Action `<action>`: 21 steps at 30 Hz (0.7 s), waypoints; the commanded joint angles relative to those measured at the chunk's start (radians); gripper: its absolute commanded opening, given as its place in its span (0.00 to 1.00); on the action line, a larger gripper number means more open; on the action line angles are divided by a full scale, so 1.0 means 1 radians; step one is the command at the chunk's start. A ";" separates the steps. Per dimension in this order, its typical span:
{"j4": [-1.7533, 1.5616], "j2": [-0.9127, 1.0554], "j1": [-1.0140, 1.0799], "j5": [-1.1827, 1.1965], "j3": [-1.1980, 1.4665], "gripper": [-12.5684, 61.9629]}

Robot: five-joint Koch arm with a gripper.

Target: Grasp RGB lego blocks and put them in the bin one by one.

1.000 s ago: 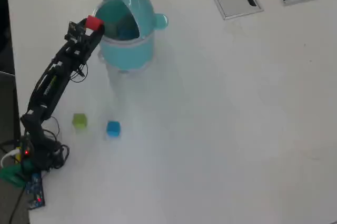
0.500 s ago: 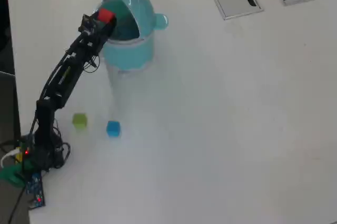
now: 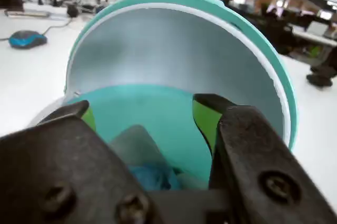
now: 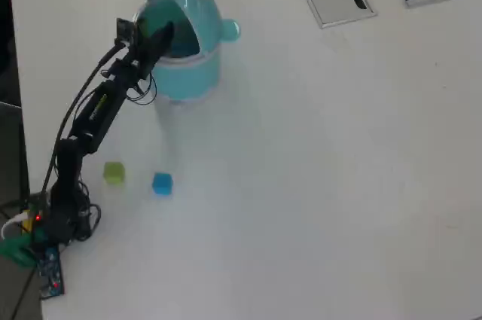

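Lego blocks remaining on the table, a yellow-green one (image 4: 114, 172) and a blue one (image 4: 162, 183), are seen well behind the claw (image 4: 154, 34), near the arm's base. The claw is held spread and empty over the mouth of the light-blue bin (image 4: 186, 71), its jaws parted in the wrist view (image 3: 152, 118) with the raised lid (image 3: 179, 39) directly ahead. No red block can be made out. The arm is stretched forward from its base, wrist held roughly level, pointing into the opening. Each block is judged light, rigid and smooth-sided, best pinched across two opposite flat faces.
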 commanded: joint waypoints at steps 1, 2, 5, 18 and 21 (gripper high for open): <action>0.000 0.117 -0.003 0.014 -0.008 0.61; -0.002 0.146 -0.005 0.015 0.035 0.61; -0.020 0.230 -0.005 0.017 0.156 0.61; -0.121 0.603 0.058 0.020 0.721 0.61; -0.120 0.673 0.071 -0.005 0.828 0.61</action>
